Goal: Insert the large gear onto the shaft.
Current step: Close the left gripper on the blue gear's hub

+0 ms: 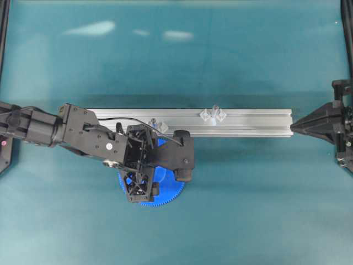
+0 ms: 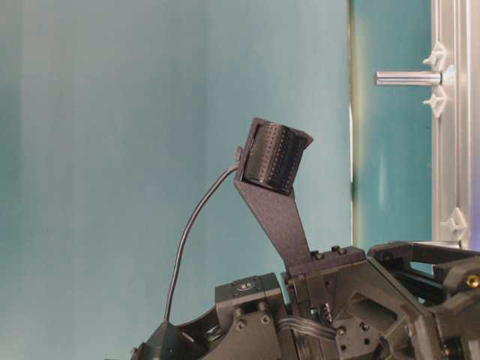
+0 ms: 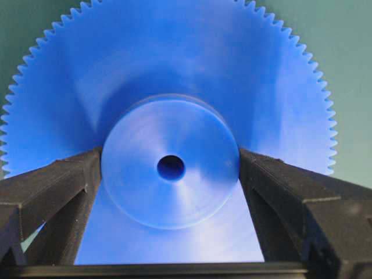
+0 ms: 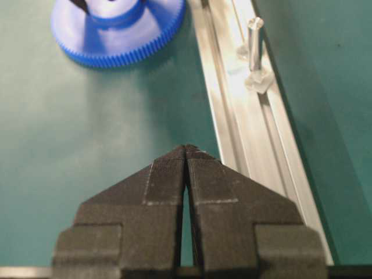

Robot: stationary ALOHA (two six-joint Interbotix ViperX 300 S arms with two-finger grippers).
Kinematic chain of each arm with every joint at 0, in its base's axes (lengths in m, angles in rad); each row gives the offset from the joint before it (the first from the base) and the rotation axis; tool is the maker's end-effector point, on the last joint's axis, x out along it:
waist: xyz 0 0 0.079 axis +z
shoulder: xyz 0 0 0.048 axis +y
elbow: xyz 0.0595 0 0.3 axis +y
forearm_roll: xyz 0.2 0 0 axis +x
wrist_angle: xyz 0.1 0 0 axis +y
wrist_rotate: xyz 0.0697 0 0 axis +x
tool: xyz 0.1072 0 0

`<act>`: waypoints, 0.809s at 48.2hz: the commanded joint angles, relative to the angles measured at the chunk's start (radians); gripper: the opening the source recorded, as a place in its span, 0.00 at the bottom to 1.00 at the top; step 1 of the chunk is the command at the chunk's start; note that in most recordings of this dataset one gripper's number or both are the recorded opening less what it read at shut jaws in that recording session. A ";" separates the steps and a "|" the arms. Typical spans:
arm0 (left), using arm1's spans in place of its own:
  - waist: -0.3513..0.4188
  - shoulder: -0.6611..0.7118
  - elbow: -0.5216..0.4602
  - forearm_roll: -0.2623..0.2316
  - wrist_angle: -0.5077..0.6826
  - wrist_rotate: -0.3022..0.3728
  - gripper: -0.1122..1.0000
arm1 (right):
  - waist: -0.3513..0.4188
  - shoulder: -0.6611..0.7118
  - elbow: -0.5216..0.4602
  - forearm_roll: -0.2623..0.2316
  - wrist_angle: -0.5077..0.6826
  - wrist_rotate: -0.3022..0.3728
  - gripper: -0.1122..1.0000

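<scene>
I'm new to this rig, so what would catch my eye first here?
The big blue gear fills the left wrist view, its hub between the open left gripper's fingers. Behind it lies a silver rail carrying the shaft. The right gripper sits shut at the rail's end.

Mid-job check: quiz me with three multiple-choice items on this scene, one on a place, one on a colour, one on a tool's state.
1. Where is the large gear? A flat on the table beside the rail; B raised in the air; C atop a second gear.
2. Its colour? A red; B white; C blue.
3. The right tool is: A open; B shut, empty; C holding a pin.
Answers: A, the overhead view shows it lying by the rail; C, bright blue in both wrist views; B, its fingertips meet with nothing between.
</scene>
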 commanded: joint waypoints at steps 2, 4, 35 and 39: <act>-0.003 0.008 0.006 -0.002 -0.006 -0.002 0.94 | 0.000 0.006 -0.012 0.000 -0.008 0.011 0.15; -0.003 0.008 0.006 -0.002 -0.005 -0.002 0.93 | -0.002 0.006 -0.012 0.000 -0.008 0.011 0.15; -0.005 -0.023 -0.008 -0.002 0.000 0.009 0.79 | -0.002 0.006 -0.011 0.000 -0.008 0.012 0.15; -0.005 -0.031 -0.020 -0.002 0.002 0.012 0.79 | 0.000 0.005 -0.011 0.000 -0.008 0.012 0.15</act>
